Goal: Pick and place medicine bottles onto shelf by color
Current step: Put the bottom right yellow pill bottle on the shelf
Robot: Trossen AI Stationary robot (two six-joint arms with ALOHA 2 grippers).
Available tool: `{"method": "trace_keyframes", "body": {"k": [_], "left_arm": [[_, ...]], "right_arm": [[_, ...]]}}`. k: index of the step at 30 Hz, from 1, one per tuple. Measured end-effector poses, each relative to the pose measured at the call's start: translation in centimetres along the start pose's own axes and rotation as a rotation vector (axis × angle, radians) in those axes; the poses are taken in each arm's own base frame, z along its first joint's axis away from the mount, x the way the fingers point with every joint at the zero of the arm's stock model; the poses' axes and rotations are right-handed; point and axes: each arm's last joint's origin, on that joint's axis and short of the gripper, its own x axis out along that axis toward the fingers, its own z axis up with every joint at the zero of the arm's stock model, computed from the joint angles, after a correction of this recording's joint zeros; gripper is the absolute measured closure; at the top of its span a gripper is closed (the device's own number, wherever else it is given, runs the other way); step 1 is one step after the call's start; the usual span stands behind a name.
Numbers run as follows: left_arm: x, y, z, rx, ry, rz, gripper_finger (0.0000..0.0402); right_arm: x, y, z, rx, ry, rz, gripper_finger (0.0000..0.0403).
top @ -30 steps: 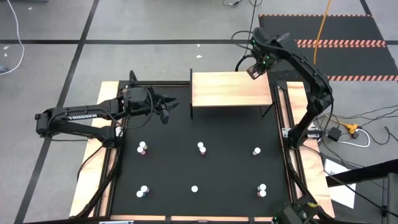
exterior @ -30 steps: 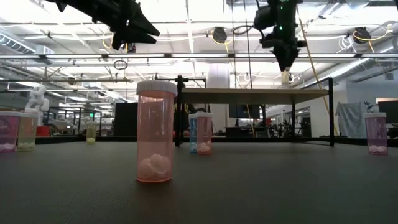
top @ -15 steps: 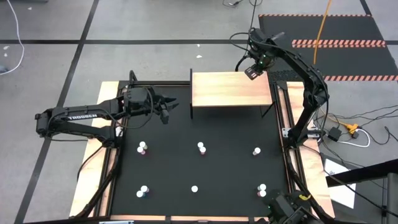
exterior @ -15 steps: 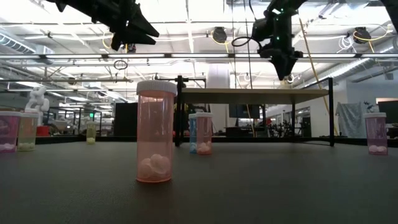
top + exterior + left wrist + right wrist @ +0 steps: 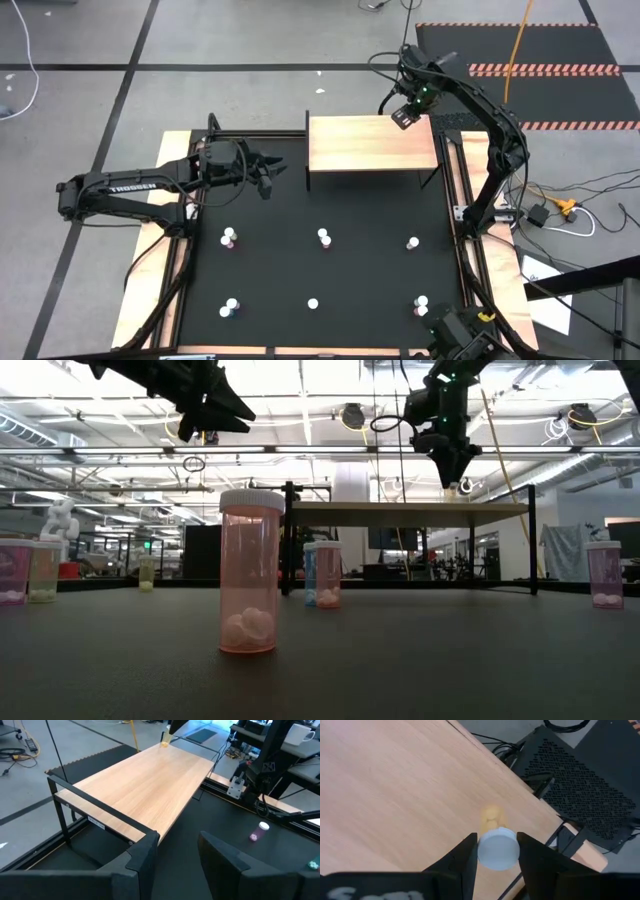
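Change: since a second ago my right arm has swung a little toward the shelf's far right corner; bottles on the tabletop have not shifted.
Right gripper (image 5: 494, 851): fingers clamped on the white cap of an orange bottle (image 5: 496, 845), held above the shelf (image 5: 372, 142) near its far right corner (in the low view the bottle itself is hard to make out under the gripper (image 5: 452, 468)).
Left gripper (image 5: 176, 851): fingers apart with nothing between them, hovering over the black tabletop (image 5: 320, 200) just left of the shelf, pointing at it.
Shelf top: bare light wood, apart from the orange bottle seen at its far corner (image 5: 164, 738) from my left wrist.
Tabletop bottles: white caps at six spots in two rows of three, most spots holding a pair, e.g. pink-bodied one (image 5: 248, 572) nearest the low camera, blue one (image 5: 310, 574) beside another pink (image 5: 328, 574) farther back.
Table edges: more bottles at both sides in the low view, colours faint.
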Motion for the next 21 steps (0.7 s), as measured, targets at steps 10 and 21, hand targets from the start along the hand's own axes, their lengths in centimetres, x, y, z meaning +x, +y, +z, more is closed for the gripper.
{"method": "trace_keyframes", "body": {"k": [10,21], "left_arm": [[0.0,0.1,-0.3,0.007,0.027,0.007,0.0256],[0.0,0.0,-0.3,-0.004,0.030,0.001,0.0256]], "right_arm": [[0.4,0.1,-0.2,-0.007,0.024,0.005,0.0282],[1.5,0.2,-0.4,-0.004,0.036,0.027,0.0282]]}}
